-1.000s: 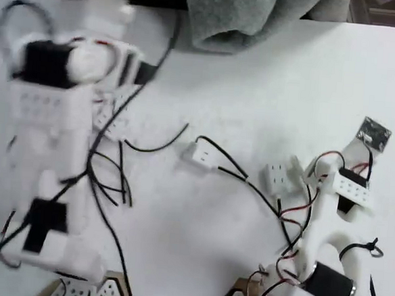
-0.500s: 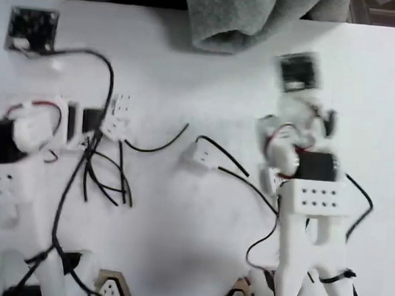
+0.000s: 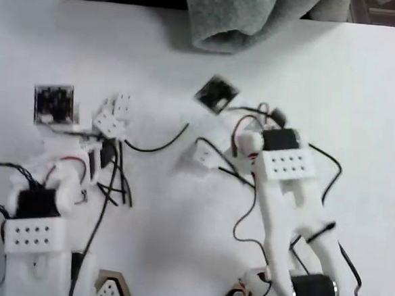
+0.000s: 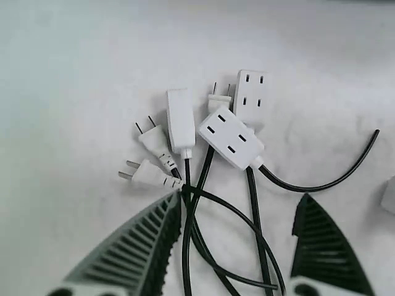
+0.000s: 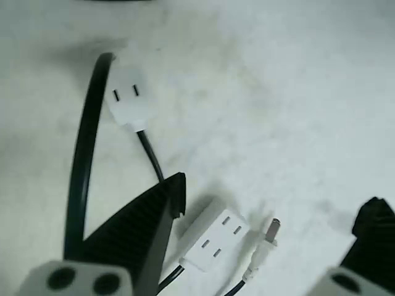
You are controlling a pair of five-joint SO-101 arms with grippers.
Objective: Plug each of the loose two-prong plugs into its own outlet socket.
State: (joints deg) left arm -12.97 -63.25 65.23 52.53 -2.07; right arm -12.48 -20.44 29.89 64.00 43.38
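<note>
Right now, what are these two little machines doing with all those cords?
They are robot arms over a white table strewn with short cords. The left gripper, open, hovers over a tangle of loose plugs and white sockets. The right gripper, also open, is above another socket with a plug lying unplugged beside it. Neither holds anything.

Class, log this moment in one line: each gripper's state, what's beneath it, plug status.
left gripper: open, over loose plugs and outlet sockets | right gripper: open, over socket block and lone plug | status: none plugged in
</note>
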